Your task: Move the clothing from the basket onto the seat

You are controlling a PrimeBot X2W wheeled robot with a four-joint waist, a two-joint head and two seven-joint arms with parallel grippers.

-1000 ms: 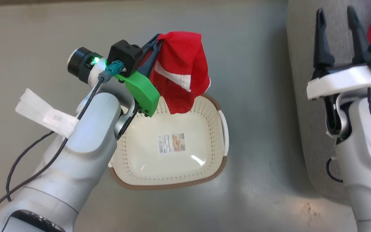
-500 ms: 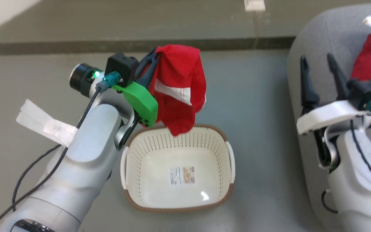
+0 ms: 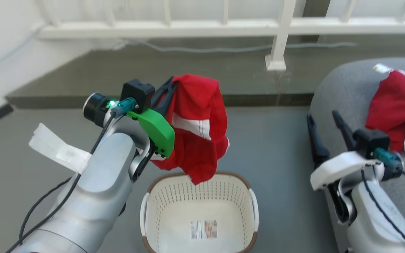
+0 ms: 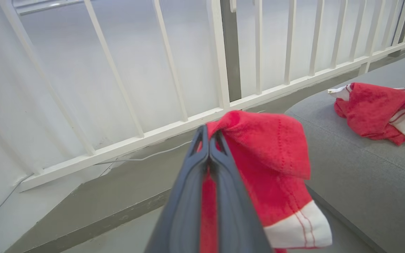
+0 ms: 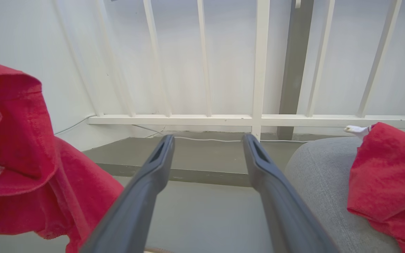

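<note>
My left gripper is shut on a red piece of clothing with a white stripe, which hangs in the air above the far rim of the cream basket. Inside the basket I see a paper label on its bare bottom. In the left wrist view the fingers pinch the red clothing. A second red garment lies on the grey seat at the right. My right gripper stands open at the seat's near edge, nothing between its fingers.
A white railing with a post runs along the back, behind a raised grey kerb. A white tape tag sticks from my left forearm. Grey floor lies between basket and seat.
The head camera has tilted up, so basket and seat slid down the picture and the railing came into view. The left gripper keeps its hold on the red garment, lifted a little higher above the basket.
</note>
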